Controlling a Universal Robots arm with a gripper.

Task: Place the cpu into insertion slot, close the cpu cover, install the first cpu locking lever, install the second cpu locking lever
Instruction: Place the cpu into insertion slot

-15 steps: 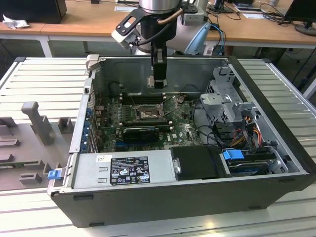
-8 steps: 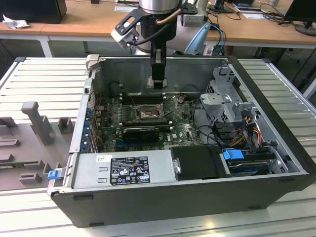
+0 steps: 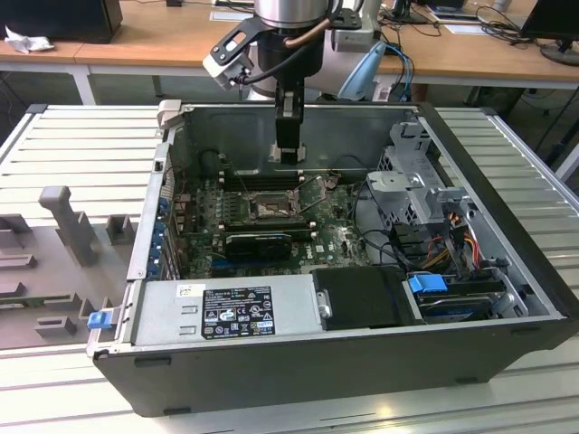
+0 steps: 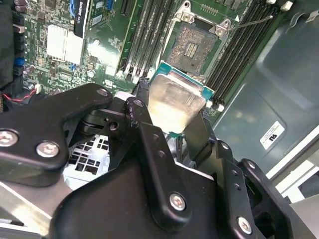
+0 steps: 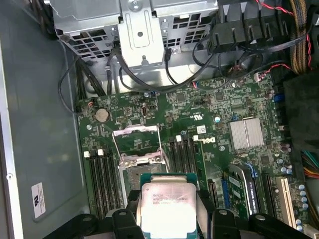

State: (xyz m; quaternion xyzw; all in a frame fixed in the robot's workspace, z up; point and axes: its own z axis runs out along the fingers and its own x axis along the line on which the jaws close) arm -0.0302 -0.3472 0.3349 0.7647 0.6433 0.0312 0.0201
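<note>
My gripper (image 3: 288, 152) hangs inside the open computer case, above the far part of the motherboard, and is shut on the cpu (image 5: 167, 209). The chip's silvery top (image 4: 175, 102) with its green edge sits between the black fingers (image 4: 142, 94) in both wrist views. The insertion slot (image 4: 194, 44) lies open below and a little ahead of the chip, its tan contact field bare. In the first wrist view the cpu cover (image 5: 137, 130) stands swung up beside the insertion slot (image 5: 133, 173). A thin wire locking lever (image 4: 254, 22) sticks out, unlatched.
Black memory slots (image 4: 149, 35) flank the socket on both sides. A graphics card (image 3: 258, 242) lies nearer the front, with the power supply (image 3: 226, 309) below it. The drive cage and cable bundle (image 3: 425, 208) fill the exterior view's right. The case wall (image 3: 298, 122) is just behind the gripper.
</note>
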